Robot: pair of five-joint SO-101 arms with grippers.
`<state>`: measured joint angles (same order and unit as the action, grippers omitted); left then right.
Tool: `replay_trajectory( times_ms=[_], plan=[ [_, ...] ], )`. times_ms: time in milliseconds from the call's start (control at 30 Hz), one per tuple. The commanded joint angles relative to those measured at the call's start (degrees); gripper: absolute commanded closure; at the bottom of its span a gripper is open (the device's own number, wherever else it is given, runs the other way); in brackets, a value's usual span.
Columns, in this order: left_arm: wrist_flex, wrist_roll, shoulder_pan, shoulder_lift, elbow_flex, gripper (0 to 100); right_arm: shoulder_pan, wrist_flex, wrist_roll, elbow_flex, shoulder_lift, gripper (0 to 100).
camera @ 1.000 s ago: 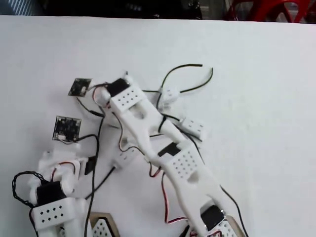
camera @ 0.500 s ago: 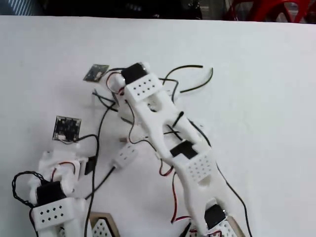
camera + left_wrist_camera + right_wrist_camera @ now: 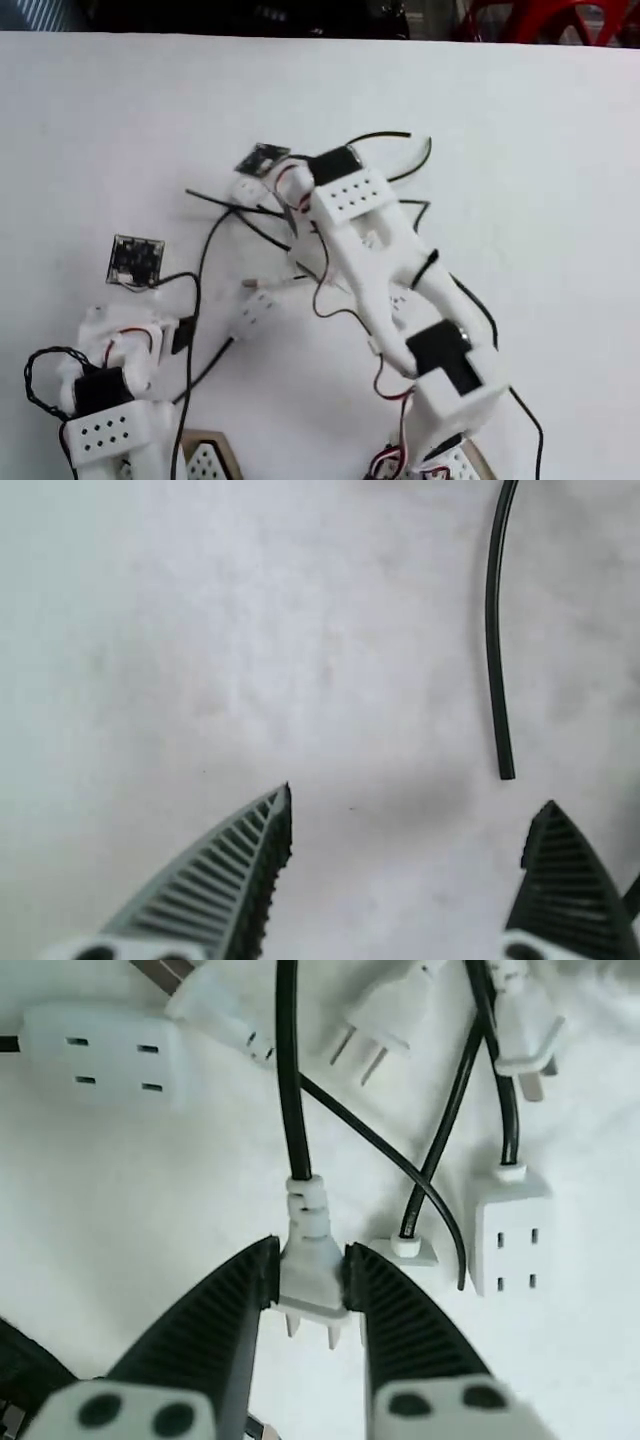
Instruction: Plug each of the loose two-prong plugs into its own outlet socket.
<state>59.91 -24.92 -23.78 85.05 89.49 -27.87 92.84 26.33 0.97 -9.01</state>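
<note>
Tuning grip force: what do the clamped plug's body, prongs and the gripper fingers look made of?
Plug: white moulded plastic, smooth, slight sheen. Prongs: likely metal, pale flat blades. Right gripper fingers: black, probably printed plastic, ridged matte faces.

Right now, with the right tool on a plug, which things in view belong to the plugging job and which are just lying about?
Job:
- held plug in the right tool
- loose plug
- second loose plug
- outlet block
- second outlet block

Lying about:
- loose-ended black cable near the open left tool
- red furniture beyond the table
</note>
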Motion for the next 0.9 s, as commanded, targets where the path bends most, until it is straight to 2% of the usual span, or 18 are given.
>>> replay_trajectory(
  times_ms=[0,267,433,533,633,867],
  plan=[
    [-1.14,0.35,-0.22,1.1,-0.35,65,1.8,-3.91,-0.53,-6.68,7.52,98.1],
    [-1.14,0.35,-0.22,1.1,-0.35,65,1.98,-17.27,-0.53,-27.78,17.01,98.0],
    [-1.14,0.35,-0.22,1.1,-0.35,65,1.8,-23.69,-1.67,-33.58,17.71,97.4],
    [-1.14,0.35,-0.22,1.1,-0.35,65,1.8,-22.81,-7.12,-33.58,17.71,89.6],
    [-1.14,0.35,-0.22,1.1,-0.35,65,0.48,-19.21,-8.18,-33.58,17.89,83.4],
    [-1.14,0.35,-0.22,1.1,-0.35,65,-1.01,-17.36,-8.18,-33.58,17.8,86.4]
  ],
)
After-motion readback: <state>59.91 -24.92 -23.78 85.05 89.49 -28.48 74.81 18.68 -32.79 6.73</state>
